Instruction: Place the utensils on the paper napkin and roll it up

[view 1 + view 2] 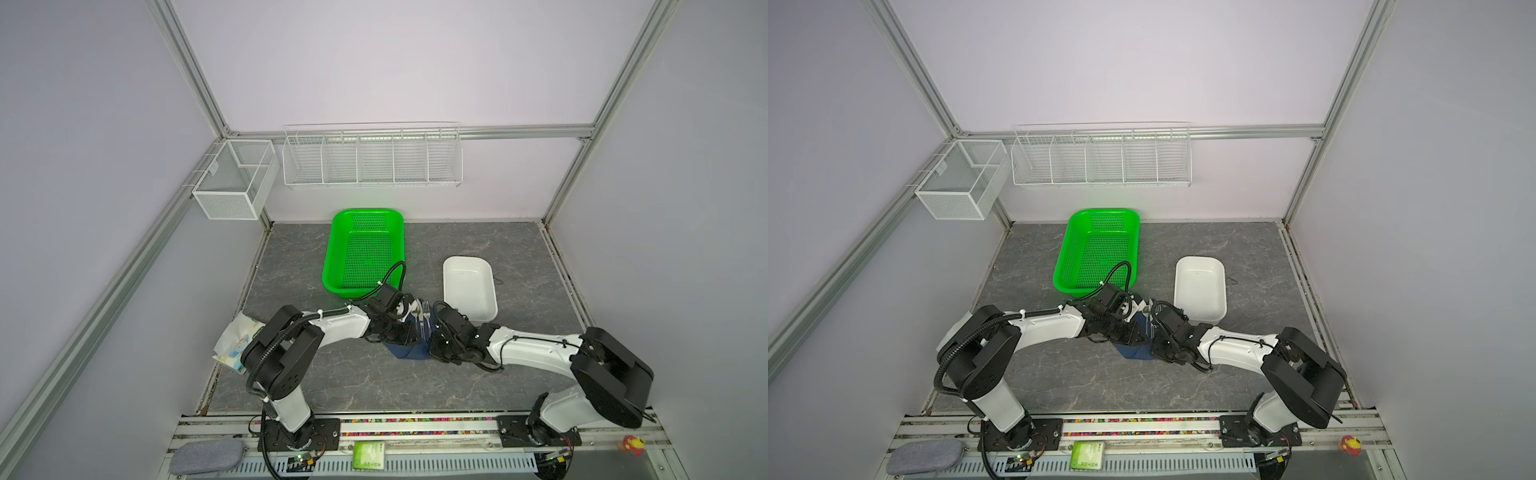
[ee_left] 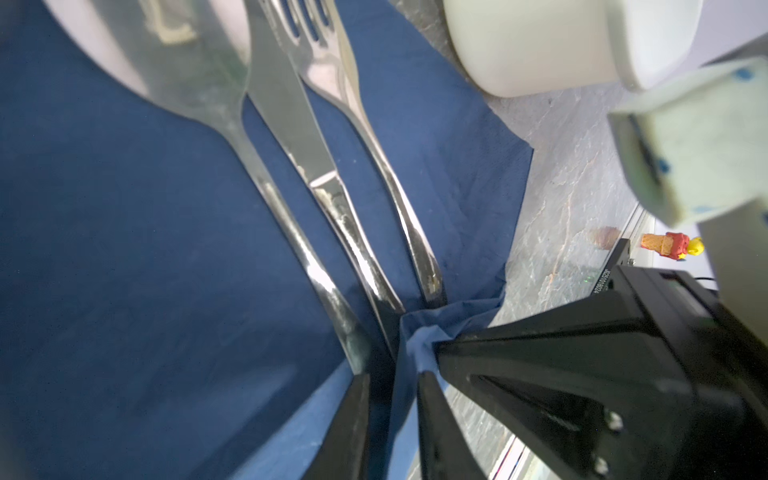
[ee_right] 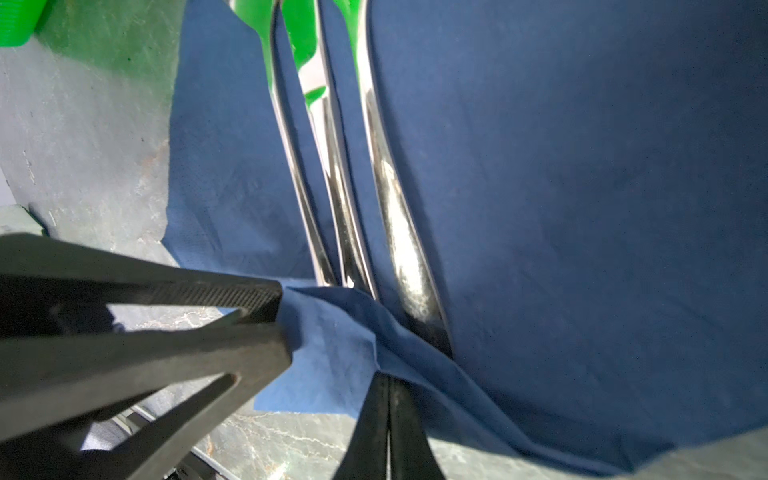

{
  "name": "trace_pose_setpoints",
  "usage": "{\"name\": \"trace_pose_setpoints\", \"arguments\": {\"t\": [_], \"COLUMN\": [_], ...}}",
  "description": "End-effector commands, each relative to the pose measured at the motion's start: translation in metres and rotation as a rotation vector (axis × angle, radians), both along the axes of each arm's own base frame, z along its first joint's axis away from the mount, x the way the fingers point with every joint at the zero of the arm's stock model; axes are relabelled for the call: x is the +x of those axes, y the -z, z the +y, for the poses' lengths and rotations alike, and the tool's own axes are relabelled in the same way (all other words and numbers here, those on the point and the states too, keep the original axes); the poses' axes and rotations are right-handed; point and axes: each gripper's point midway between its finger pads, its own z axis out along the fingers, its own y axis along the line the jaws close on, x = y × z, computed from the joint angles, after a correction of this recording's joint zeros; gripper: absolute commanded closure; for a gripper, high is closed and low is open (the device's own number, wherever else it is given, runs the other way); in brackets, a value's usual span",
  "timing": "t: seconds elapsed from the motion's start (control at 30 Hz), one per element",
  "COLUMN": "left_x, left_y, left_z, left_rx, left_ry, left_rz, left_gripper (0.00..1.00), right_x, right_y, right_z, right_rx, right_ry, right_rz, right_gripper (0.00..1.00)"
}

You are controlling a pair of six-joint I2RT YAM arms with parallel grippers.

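The napkin (image 2: pixel 124 249) lies flat on the table (image 1: pixel 374 382), just in front of the green basket's (image 1: pixel 340 249) near corner and beside the near left corner of the white tray (image 1: pixel 446 282). On it rest the spoon (image 2: pixel 178 75), knife (image 2: pixel 291 124) and fork (image 2: pixel 409 224), side by side and nearly parallel. The knife is in the middle, and the handles converge toward the robot's side. In a top view the spoon is on the left and the fork on the right.

Along that near edge the paper is lifted and folded over the handle ends, hiding their tips (the spoon's handle shows the furthest down). Both sets of jaws meet at this fold, close together.

The left jaws have narrowed onto a bunched pleat of napkin. In the left wrist view, blue paper fills the slim gap between the two black fingers (image 2: pixel 353 424).

The right jaws are pressed fully together, only a hairline showing between them in the right wrist view. The raised napkin edge is pinched at their tips and drapes away to either side.

In both top views the two arms reach in from opposite sides and cover most of the napkin, leaving a dark blue corner showing below them. A printed tissue pack (image 1: pixel 232 345) lies at the table's left edge, well apart.
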Motion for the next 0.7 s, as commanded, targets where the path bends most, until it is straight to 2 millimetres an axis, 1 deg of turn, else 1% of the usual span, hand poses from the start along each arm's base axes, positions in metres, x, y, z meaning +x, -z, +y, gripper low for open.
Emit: {"name": "trace_pose_setpoints", "arguments": {"t": [0.0,0.17,0.27,0.47,0.53,0.67], "left_x": [0.0005,-0.0001,-0.0006,-0.0017,-0.0017,0.0006], "left_y": [-0.0049,-0.0036,-0.0011,-0.0014,-0.0013,-0.0027], "left_z": [-0.0081,-0.0097,-0.0089,-0.0102,-0.0107,-0.0106], "left_rx": [-0.027,-0.03,-0.023,-0.03,-0.033,-0.033], "left_ry": [0.039,0.048,0.051,0.062,0.065,0.06], "left_rz": [-0.014,-0.007,-0.006,-0.002,-0.004,-0.02], "left_gripper": [0.83,0.86,0.82,0.82,0.85,0.96], "right_x": [0.0014,0.0017,0.0016,0.0013,0.0023,0.0017], "right_y": [0.0019,0.0009,-0.0004,-0.0004,-0.0015,-0.0038], "right_z": [-0.0067,-0.0069,-0.0063,-0.0066,-0.0058,-0.0078], "right_rx": [-0.003,-0.002,0.001,0.001,0.004,0.003], "right_ry": [0.046,0.049,0.048,0.048,0.05,0.055], "right_rz": [0.002,0.0,-0.001,0.0,-0.002,-0.006], "right_gripper": [0.92,0.93,0.93,0.92,0.92,0.92]}}
